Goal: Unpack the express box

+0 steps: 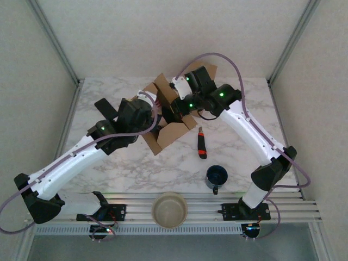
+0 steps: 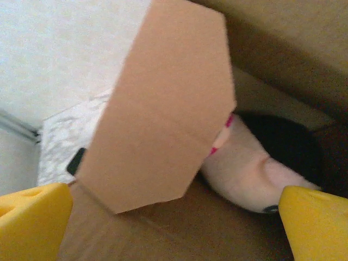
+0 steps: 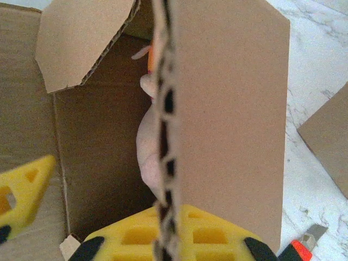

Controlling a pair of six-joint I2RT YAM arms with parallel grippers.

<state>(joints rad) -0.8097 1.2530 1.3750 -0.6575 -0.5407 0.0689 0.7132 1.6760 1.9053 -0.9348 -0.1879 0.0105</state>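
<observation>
The left gripper [image 2: 174,225] is spread wide, its yellow fingers [image 2: 32,220] at the two lower corners of its wrist view, and it holds nothing. It looks into the open box [image 1: 169,136], where a small flap [image 2: 157,103] hangs across the mouth just ahead of it. Behind and to the right of that flap lies the toy [image 2: 244,168], a pale pink plush with a dark patch, resting on the box's inner wall; its long axis seems to run from the flap down toward the right finger. So the toy lies ahead and to the right, and any reach probably has to pass beside the small flap. The right gripper [image 3: 168,231] is pressed together on the big flap [image 3: 228,109], yellow showing on both sides of the corrugated edge, which seems to hold the box open from the far side. With that arm busy, the left is the freer and likely the better placed for the toy. The box sits behind the middle of the table [image 1: 141,174], a white marbled top. A knife [image 1: 202,144] lies just right of the box, a mug [image 1: 216,176] nearer the right arm's base, and a bowl [image 1: 169,209] at the near edge. Plain white walls with metal posts close in the cell.
</observation>
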